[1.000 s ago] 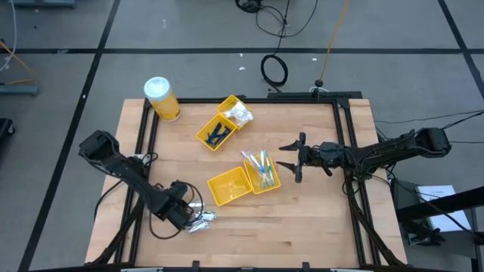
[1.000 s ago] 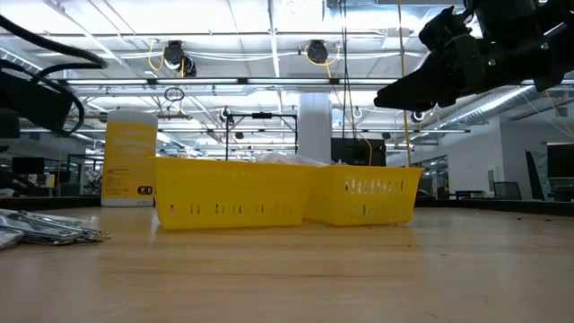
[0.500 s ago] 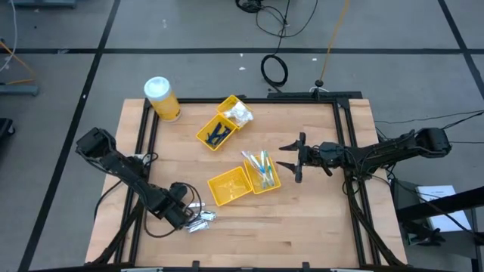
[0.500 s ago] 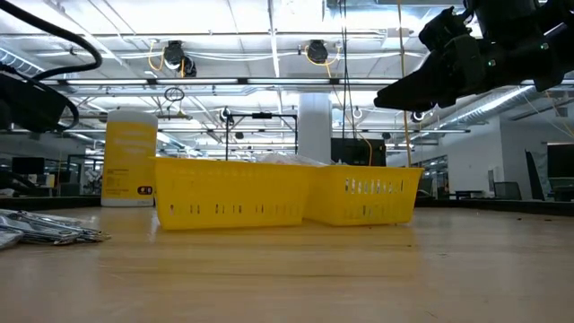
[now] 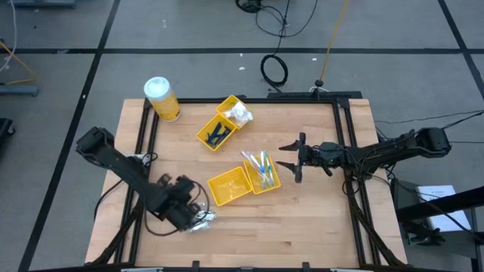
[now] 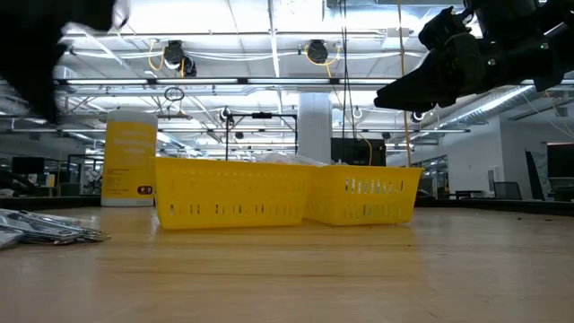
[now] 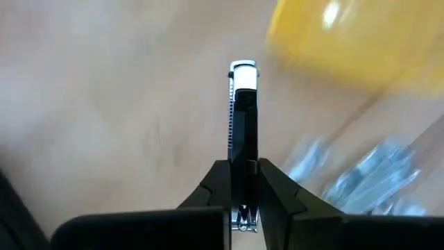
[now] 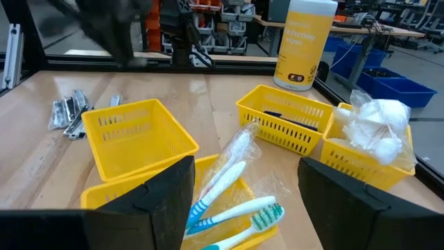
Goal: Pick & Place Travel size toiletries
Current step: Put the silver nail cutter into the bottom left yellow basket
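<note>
Near edge: bare wood runs along the front of the table (image 5: 302, 234), wide open to the right of the left gripper (image 5: 184, 214).
Left gripper: rising above the near-left of the table, fingers (image 7: 244, 173) pinched together on a thin dark stick with a silver tip (image 7: 243, 104); whether it came out of the pile I cannot tell.
Silver-grey tubes: a small heap (image 5: 203, 220) on the wood below the left gripper, near the front-left; in the low view they lie flat at the far left (image 6: 45, 229).
Empty tray: yellow tray (image 5: 229, 187) just right of and beyond that heap, nothing showing inside.
Toothbrush tray: yellow tray (image 5: 271, 181) joined to the empty one on its right, wrapped toothbrushes (image 5: 259, 166) poking out over the far rim.
Right gripper: hovering right of the toothbrush tray (image 5: 291, 159), above the table, jaws spread and nothing between them.
Mid table: clear strip between the two tray pairs.
Far trays: blue sticks (image 5: 217, 133) in one yellow tray (image 5: 204, 140); white packets (image 5: 239, 113) in its neighbour (image 5: 227, 102).
Far-left corner: yellow wipes canister (image 5: 161, 99), white lid.
Hard to see: left wrist view smeared by blur; left arm a dark smudge (image 6: 36, 45) in the low view.
</note>
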Tool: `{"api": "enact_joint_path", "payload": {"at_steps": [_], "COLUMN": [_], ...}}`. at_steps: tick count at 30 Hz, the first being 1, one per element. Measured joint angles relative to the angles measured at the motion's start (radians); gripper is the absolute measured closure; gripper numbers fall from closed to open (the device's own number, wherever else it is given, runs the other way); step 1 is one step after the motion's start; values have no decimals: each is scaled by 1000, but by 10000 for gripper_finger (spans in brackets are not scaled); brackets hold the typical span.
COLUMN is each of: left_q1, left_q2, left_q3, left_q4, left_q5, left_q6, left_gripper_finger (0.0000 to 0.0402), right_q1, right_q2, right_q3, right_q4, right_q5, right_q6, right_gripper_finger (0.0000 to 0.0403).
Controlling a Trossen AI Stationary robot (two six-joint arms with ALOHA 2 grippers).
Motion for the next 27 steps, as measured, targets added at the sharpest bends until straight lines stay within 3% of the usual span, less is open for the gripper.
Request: {"api": "enact_joint_path", "payload": {"at_steps": [3, 5, 8, 13, 16, 20, 27], "left_q1": [54, 116, 235, 402, 462, 510, 532], "left_q2": [3, 3, 14, 96, 149, 205, 282], "left_q3": [102, 144, 147, 143, 143, 143, 143], "left_q4": [44, 113, 273, 489, 516, 504, 523], "left_q5": [-162, -184, -129, 97, 223, 294, 413], "left_q6": [209, 374, 633, 963, 1047, 1061, 1121], "left_gripper_finger": [378, 378, 378, 378, 378, 377, 329], "right_q1": [0, 0, 0, 0, 0, 0, 0], "right_q2": [0, 0, 0, 0, 0, 0, 0], "right_q3": [0, 0, 0, 0, 0, 0, 0], "right_q4": [1, 0, 0, 0, -3, -8, -8], "right_q5": [0, 1, 1, 0, -1, -1, -1], "right_q6": [0, 0, 0, 1, 1, 1, 0], "right_gripper_finger": [161, 161, 161, 161, 161, 161, 161]}}
